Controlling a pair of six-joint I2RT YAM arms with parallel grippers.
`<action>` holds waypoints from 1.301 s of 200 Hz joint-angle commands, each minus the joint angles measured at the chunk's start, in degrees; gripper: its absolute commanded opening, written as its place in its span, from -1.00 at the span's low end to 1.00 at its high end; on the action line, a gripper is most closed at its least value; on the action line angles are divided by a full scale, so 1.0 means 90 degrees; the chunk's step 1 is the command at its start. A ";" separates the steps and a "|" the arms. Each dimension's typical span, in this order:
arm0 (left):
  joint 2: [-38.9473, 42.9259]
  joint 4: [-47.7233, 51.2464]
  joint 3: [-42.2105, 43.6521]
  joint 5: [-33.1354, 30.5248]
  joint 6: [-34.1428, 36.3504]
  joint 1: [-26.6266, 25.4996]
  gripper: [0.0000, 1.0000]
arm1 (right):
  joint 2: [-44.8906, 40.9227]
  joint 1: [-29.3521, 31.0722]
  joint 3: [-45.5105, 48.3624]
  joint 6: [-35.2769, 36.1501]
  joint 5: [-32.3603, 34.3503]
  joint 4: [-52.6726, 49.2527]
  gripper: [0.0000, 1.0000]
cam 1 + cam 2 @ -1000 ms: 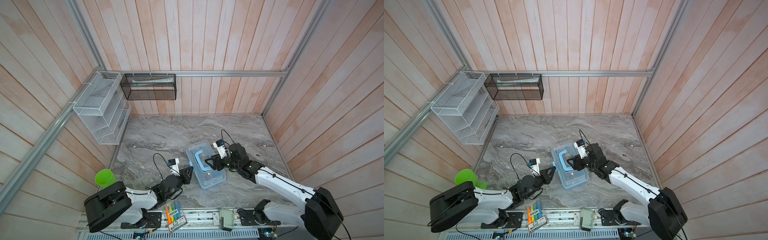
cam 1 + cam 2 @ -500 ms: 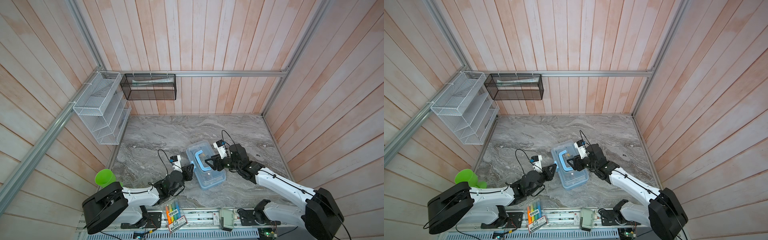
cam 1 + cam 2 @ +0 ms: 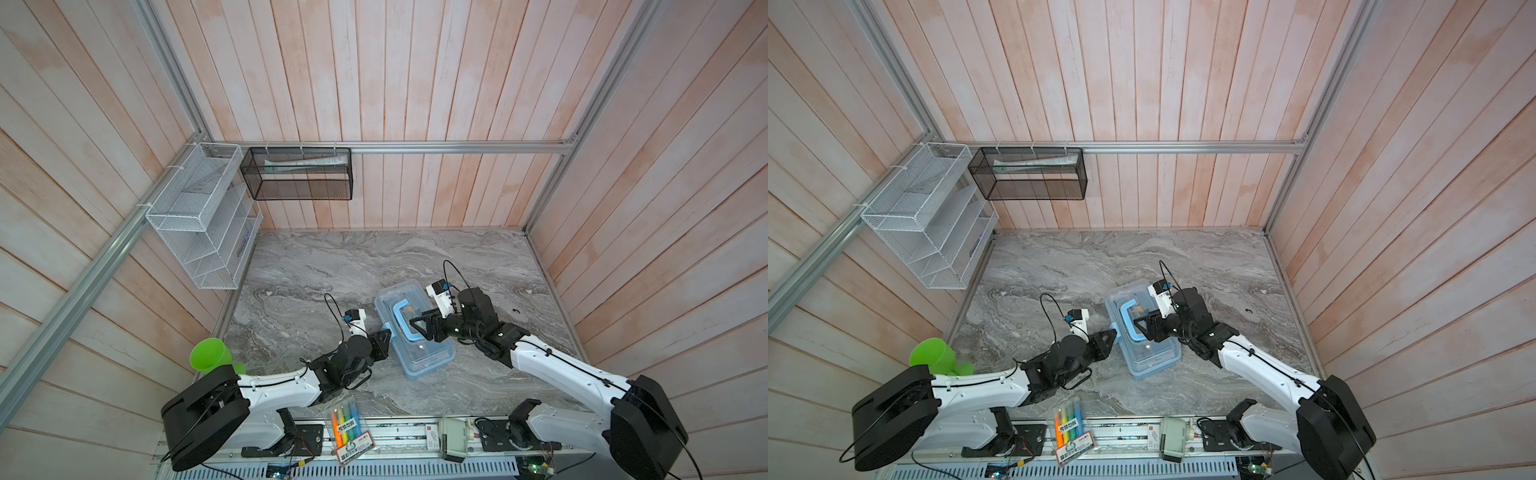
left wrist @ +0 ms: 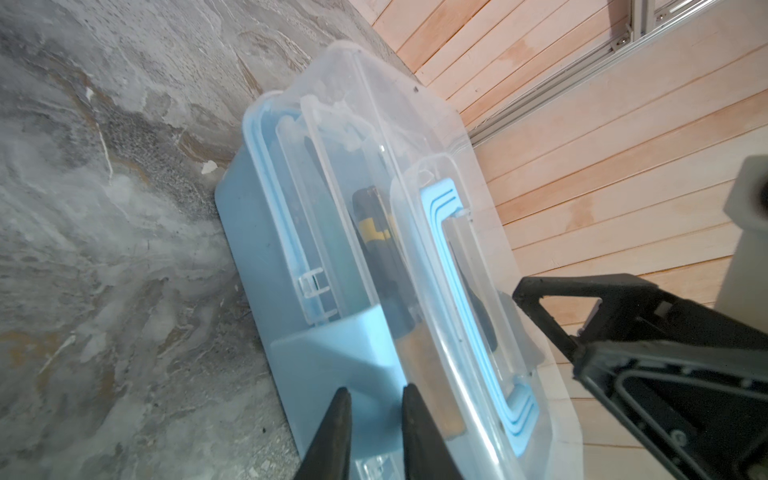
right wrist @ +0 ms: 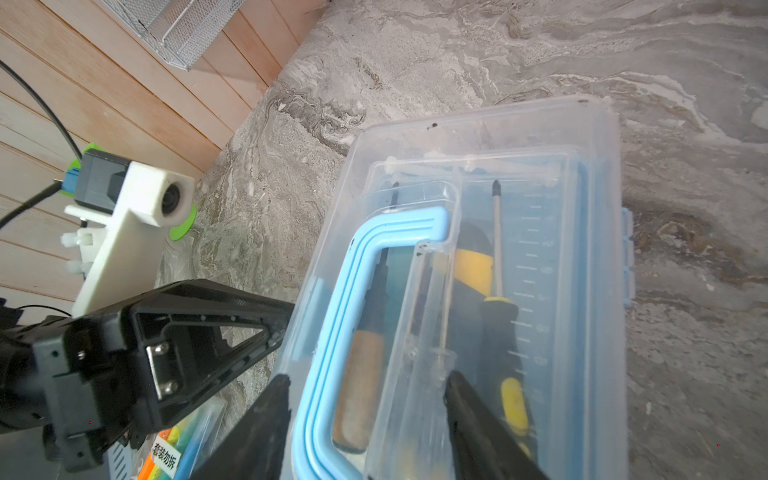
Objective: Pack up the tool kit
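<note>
Left arm has stretched forward since a moment ago, and the left claw (image 3: pixel 386 333) is now right up against the near side of the tool case (image 3: pixel 428 357), while the right arm has not shifted at all. On the left wrist camera the left claw (image 4: pixel 374 392) shows its tips with only a narrow gap, sitting on the light-blue latch (image 4: pixel 332 357) that juts out from the case's side; whether they actually pinch it, I cannot tell. Over to the right claw (image 5: pixel 365 380): jaws spread wide above the clear lid (image 5: pixel 540 166), one tip either side of the blue handle (image 5: pixel 374 232), nothing clamped. The case lies at an angle on the marble surface (image 3: pixel 332 270), between the two arms, lid on top. Through the lid you can see a yellow-and-black screwdriver (image 5: pixel 498 324) and a wooden-handled one (image 5: pixel 357 382). A highlighter pack (image 3: pixel 347 419) lies at the front edge, well clear of the case.
</note>
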State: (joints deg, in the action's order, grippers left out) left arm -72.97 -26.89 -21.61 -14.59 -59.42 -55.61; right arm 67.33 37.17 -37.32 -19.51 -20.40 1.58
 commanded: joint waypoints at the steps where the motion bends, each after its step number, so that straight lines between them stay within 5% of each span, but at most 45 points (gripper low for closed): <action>1: -0.0132 0.0382 -0.0041 0.0435 -0.0127 -0.0041 -0.52 | 0.0194 0.0069 0.0191 -0.0059 0.0098 -0.0567 0.22; 132: -0.0429 0.0355 -0.0287 0.0464 0.0053 -0.0041 -0.57 | 0.0227 0.0118 0.0215 -0.0119 0.0118 -0.0537 0.22; 260: 0.1275 0.2323 0.0021 -0.0391 0.0392 0.0366 -0.50 | -0.0065 0.0001 0.0127 -0.0099 0.0597 -0.0780 0.22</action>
State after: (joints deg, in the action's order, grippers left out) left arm -61.87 -8.99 -22.48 -17.30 -57.89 -52.49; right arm 66.35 37.60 -37.23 -20.12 -16.60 0.62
